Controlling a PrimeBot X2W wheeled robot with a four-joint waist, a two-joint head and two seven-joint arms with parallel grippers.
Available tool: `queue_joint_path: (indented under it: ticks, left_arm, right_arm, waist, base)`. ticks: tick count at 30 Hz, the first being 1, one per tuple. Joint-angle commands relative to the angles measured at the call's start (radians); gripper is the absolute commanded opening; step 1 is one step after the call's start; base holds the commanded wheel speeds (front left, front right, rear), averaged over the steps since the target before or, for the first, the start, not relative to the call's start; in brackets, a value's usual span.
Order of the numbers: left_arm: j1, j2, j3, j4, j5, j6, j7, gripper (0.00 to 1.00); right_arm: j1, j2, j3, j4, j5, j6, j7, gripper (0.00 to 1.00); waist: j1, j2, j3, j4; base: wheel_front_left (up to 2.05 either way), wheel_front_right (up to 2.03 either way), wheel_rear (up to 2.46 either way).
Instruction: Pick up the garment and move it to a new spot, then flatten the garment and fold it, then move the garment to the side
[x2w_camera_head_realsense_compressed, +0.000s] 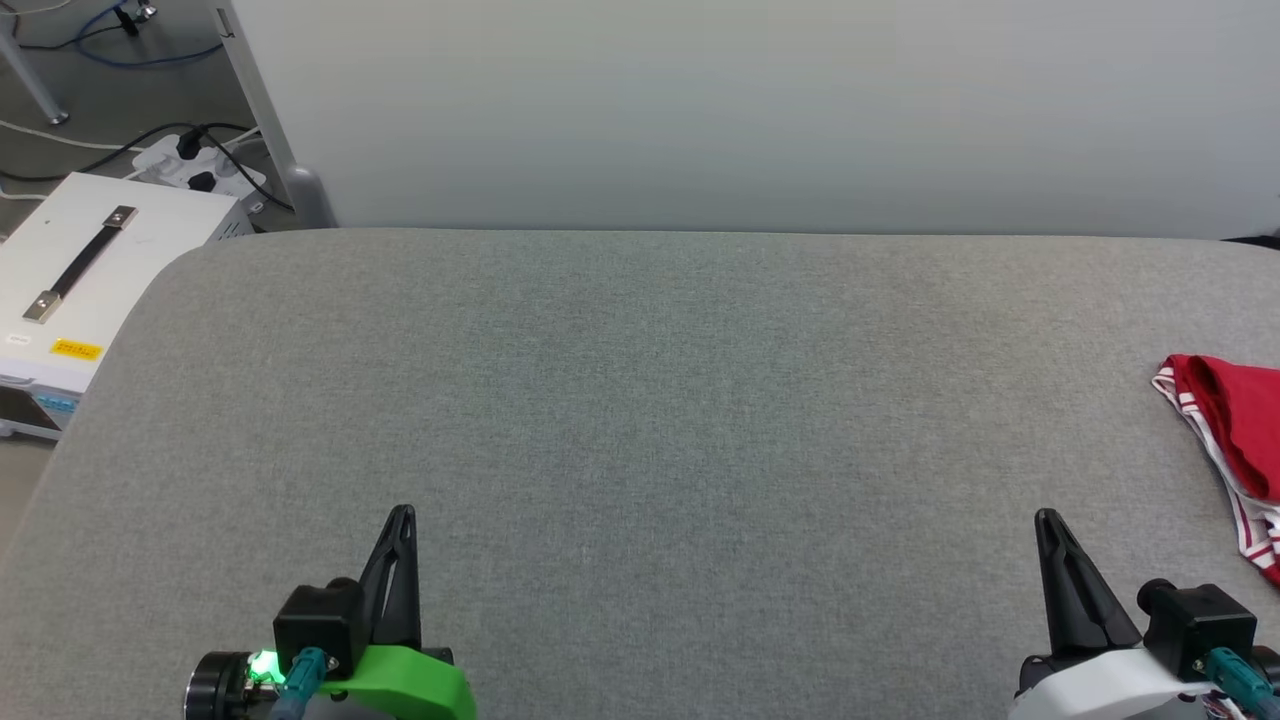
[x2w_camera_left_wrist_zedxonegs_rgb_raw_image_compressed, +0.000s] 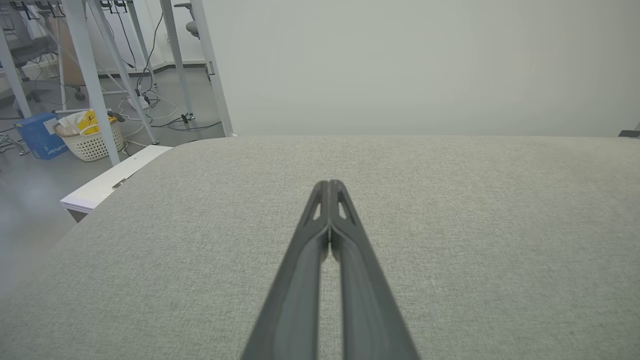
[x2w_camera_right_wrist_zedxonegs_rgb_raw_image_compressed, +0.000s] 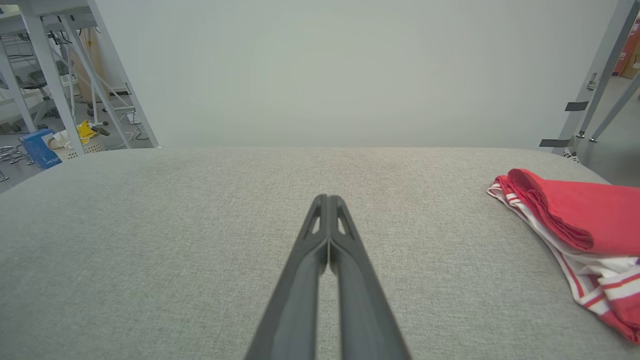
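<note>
lying folded at far right, red garment (x2w_camera_head_realsense_compressed: 1238, 420) with striped white trim; left pincer (x2w_camera_head_realsense_compressed: 402, 514), right pincer (x2w_camera_head_realsense_compressed: 1046, 518) pinched together, empty

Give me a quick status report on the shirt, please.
Left gripper shut, empty. Right gripper shut, empty. Garment folded at table right edge, not held. No obstacle seen.

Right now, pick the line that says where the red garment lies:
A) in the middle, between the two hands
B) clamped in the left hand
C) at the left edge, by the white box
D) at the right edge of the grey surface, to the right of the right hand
D: the garment lies folded at the right edge of the grey surface, apart from the shut right hand.
</note>
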Motion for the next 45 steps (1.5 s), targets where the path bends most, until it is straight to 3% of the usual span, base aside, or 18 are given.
queue_joint_path:
  ticks: [1, 45]
  left_arm:
    - [-0.022, -0.004, 0.006, -0.006, 0.013, 0.001, 0.007, 0.00]
    - [-0.051, -0.009, 0.029, -0.039, 0.041, 0.003, 0.098, 0.00]
  right_arm:
    - [-0.019, 0.001, 0.002, -0.007, -0.015, 0.000, 0.008, 0.00]
    - [-0.073, 0.001, 0.015, -0.016, -0.076, -0.001, 0.100, 0.00]
  waist:
    - [0.0000, 0.0000, 0.000, -0.001]
    - [0.0000, 0.0000, 0.005, -0.017]
  base:
    - [0.00, 0.00, 0.00]
    - [0.00, 0.00, 0.00]
